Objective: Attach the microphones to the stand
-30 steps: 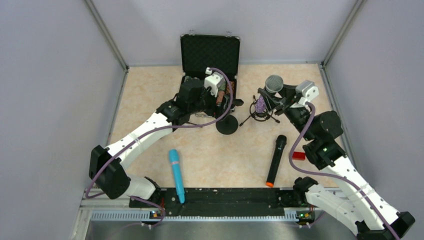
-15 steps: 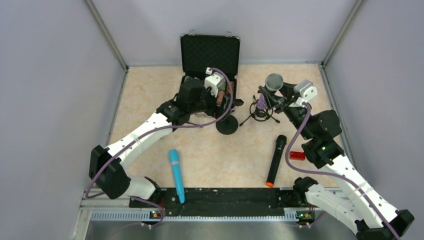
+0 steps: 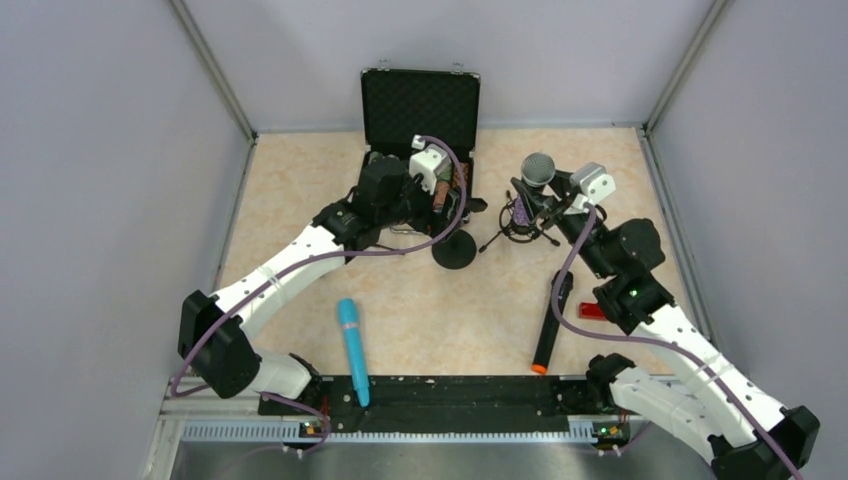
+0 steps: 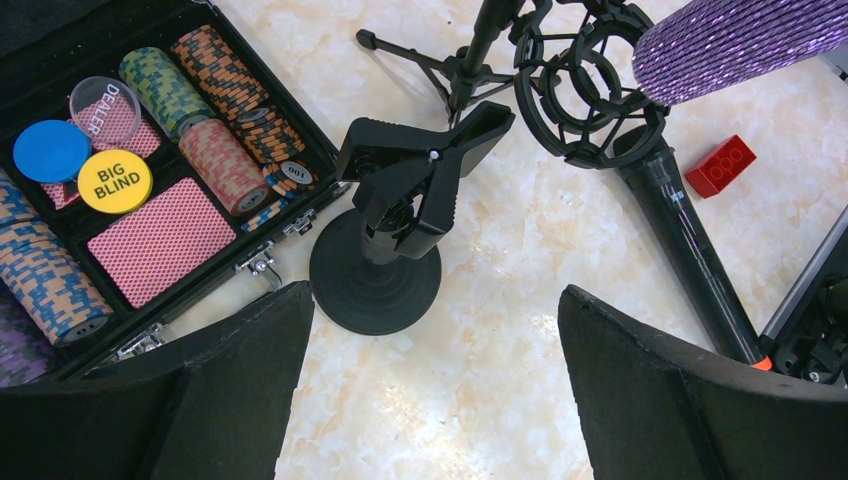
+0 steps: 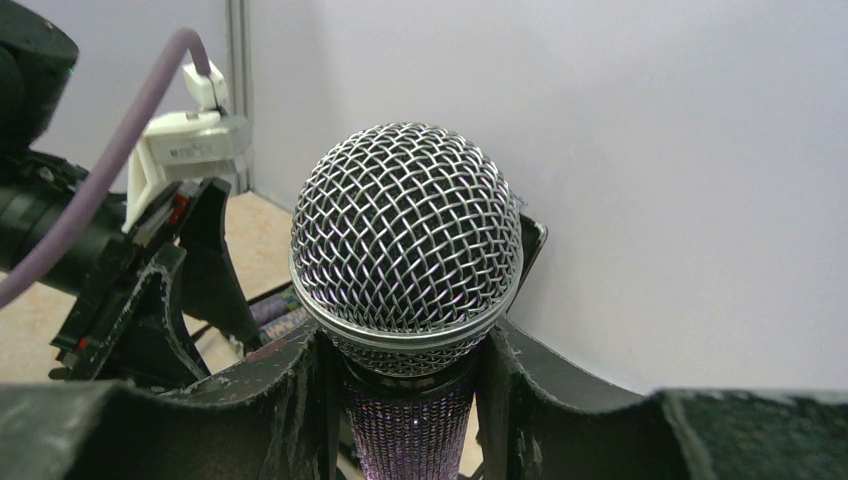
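My right gripper (image 3: 548, 197) is shut on the glittery purple microphone (image 5: 407, 250) just below its silver grille (image 3: 538, 168). It holds the purple body (image 4: 735, 42) over the ring mount (image 4: 590, 95) of the small tripod stand (image 3: 518, 226). My left gripper (image 3: 440, 195) is open and empty, hovering above the round-base clip stand (image 4: 385, 245) in front of the case. The turquoise microphone (image 3: 351, 348) lies at the front left of the table. The black microphone with the orange end (image 3: 550, 325) lies at the front right; it also shows in the left wrist view (image 4: 690, 255).
An open black case (image 3: 420, 105) of poker chips and cards (image 4: 150, 230) stands at the back centre under my left arm. A small red block (image 3: 596, 312) lies beside the black microphone. Grey walls close in the table on three sides.
My right gripper has carried the purple microphone left and down, closer over the tripod stand's ring mount. The left arm and the other two microphones have not moved.
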Robot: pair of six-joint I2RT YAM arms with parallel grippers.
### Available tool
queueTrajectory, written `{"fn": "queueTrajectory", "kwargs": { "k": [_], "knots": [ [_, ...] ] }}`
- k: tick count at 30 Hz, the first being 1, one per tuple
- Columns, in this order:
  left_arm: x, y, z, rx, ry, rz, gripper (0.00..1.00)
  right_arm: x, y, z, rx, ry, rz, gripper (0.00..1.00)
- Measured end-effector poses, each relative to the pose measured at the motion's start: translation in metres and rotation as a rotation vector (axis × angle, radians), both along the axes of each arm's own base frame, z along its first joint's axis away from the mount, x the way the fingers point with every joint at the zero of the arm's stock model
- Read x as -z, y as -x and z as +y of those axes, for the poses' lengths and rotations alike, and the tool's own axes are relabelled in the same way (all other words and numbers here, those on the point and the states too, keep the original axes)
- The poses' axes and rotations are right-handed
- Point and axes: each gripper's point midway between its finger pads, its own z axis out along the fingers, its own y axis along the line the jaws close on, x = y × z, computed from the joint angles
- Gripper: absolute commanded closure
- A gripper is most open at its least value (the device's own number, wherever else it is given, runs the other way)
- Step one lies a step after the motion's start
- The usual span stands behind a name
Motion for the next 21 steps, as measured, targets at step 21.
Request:
{"fn": "queueTrajectory", "kwargs": {
  "k": [21],
  "knots": [
    [0.007, 0.0, -0.002, 0.01, -0.006, 0.016, 0.04, 0.023, -0.014, -0.003, 0.056, 0.005, 0.036, 1.0]
  ]
}}
